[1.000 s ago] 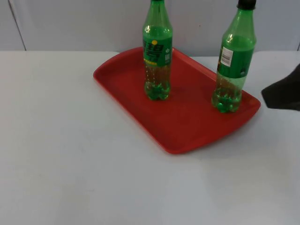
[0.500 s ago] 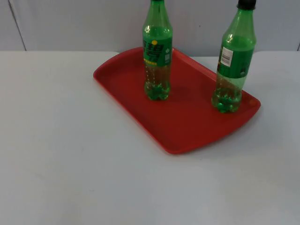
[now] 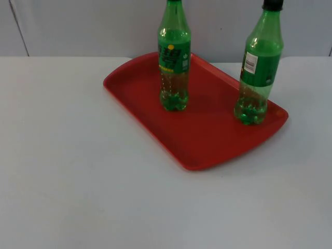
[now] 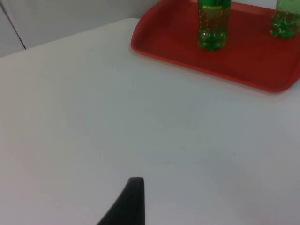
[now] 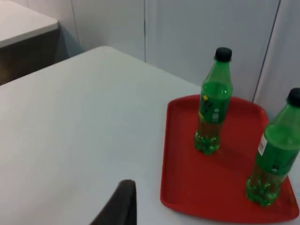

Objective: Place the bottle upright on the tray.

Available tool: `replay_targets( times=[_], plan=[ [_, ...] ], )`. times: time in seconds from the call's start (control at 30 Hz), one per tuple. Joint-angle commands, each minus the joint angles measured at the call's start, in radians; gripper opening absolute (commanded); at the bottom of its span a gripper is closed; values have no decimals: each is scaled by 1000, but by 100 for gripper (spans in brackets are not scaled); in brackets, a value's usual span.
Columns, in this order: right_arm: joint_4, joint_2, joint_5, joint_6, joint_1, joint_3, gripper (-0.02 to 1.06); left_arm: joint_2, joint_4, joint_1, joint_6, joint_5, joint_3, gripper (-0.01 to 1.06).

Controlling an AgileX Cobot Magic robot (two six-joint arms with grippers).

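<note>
- Two green bottles [image 3: 174,62] [image 3: 258,67] stand upright on the red tray [image 3: 207,136], apart from each other, both black-capped.
- The left gripper's fingers [image 4: 125,204] hang over bare white worktop [image 3: 78,171], the tray well ahead of them; whether they're wide or narrow, I cannot tell.
- The right gripper's fingers [image 5: 118,205] likewise: tray ahead, spread unclear.

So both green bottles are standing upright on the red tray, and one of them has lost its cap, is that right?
Not quite: both green bottles stand upright on the red tray, but each has its black cap on, as the right wrist view shows.
</note>
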Motion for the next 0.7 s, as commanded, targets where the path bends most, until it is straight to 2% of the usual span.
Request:
replay_targets(
  times=[0.0,0.17,0.27,0.33,0.37,0.43,0.57,0.67],
  plan=[
    [-5,-42,38,-27,0,8,105,-3,5,-8,0,-4,3,105],
    [-45,-109,110,-15,-2,8,105,-3,5,-8,0,-4,3,105],
    [-128,-150,148,68,-2,10,105,-3,5,-8,0,-4,3,105],
    [-201,-186,168,159,-2,10,105,-3,5,-8,0,-4,3,105],
    [-201,-186,168,159,-2,10,105,-3,5,-8,0,-4,3,105],
    [-260,-233,184,227,-2,10,105,-3,5,-8,0,-4,3,105],
    [-310,-303,227,274,-2,10,105,-3,5,-8,0,-4,3,105],
    [-346,-368,295,314,-2,10,105,-3,5,-8,0,-4,3,105]
  ],
)
